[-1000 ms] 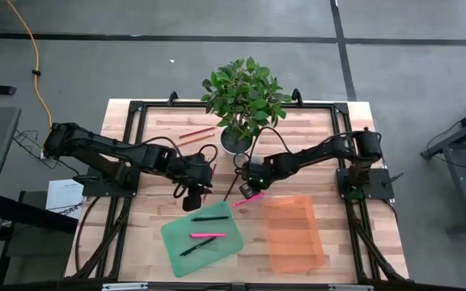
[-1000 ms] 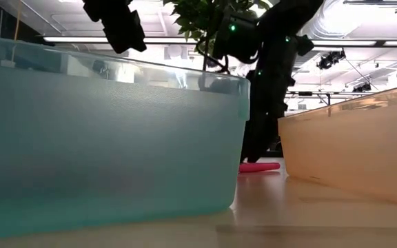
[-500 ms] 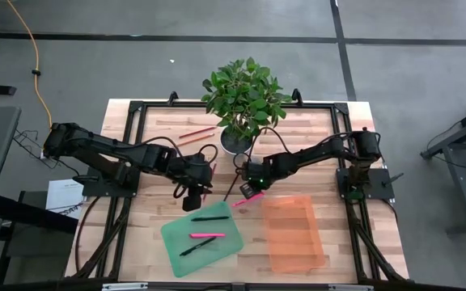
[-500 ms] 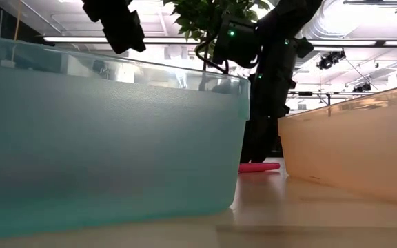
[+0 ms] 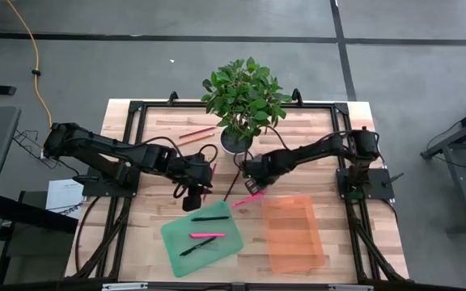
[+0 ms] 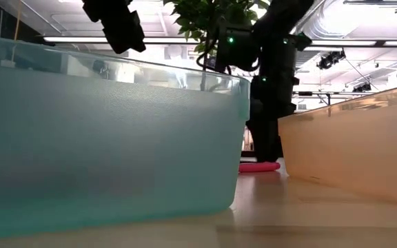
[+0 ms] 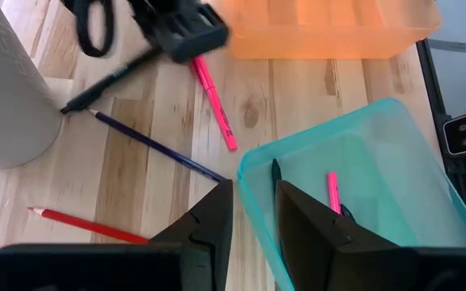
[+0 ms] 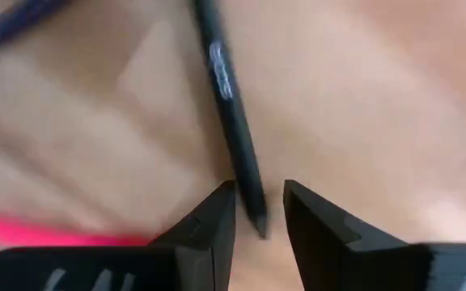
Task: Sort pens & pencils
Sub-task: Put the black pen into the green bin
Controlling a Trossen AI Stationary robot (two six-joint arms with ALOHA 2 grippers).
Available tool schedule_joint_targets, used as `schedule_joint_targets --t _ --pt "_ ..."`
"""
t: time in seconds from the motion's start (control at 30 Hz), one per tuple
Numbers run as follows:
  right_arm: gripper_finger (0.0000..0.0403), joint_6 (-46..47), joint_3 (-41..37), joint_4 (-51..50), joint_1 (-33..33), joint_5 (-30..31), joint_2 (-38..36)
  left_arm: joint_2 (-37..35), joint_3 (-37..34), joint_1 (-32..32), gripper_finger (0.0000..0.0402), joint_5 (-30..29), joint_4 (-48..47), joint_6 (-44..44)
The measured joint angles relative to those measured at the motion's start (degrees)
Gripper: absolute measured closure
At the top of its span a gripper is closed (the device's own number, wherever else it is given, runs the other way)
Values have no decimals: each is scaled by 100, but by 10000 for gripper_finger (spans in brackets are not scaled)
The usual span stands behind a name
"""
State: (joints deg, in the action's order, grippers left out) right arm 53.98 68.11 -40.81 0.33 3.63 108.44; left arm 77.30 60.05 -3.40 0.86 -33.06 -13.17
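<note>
Teal bin [image 5: 176,240] near the front edge already carries three pens [image 5: 207,235], two black and one pink; the orange bin [image 5: 294,234] beside it looks empty, so no pencil is sorted yet. Right gripper [image 5: 252,173] is low over the table just in front of the plant pot [image 5: 233,142]; its fingers [image 8: 201,226] stand a little apart, straddling the tip of a black pen [image 8: 233,105] on the wood, not pinching it as far as I can see. A pink pen [image 5: 248,198] lies just beside, loose. Left gripper [image 5: 191,196] hangs at the teal bin's far corner, jaws slightly parted, holding nothing. Pencils [image 5: 196,133] wait near the back, with a red one [image 7: 87,226] and a dark one [image 7: 156,147] by the pot; I'd say under halfway.
</note>
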Motion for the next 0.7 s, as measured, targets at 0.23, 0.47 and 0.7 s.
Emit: schedule_joint_targets --t 0.23,0.47,0.7 --pt "304 -630 408 -505 -200 240 -9 0 0 0 316 0 0 9" --pt "304 -891 436 -440 -200 206 -13 0 0 0 316 0 -1 9" --pt "304 -956 436 -434 -211 40 -13 0 0 0 316 4 -2 76"
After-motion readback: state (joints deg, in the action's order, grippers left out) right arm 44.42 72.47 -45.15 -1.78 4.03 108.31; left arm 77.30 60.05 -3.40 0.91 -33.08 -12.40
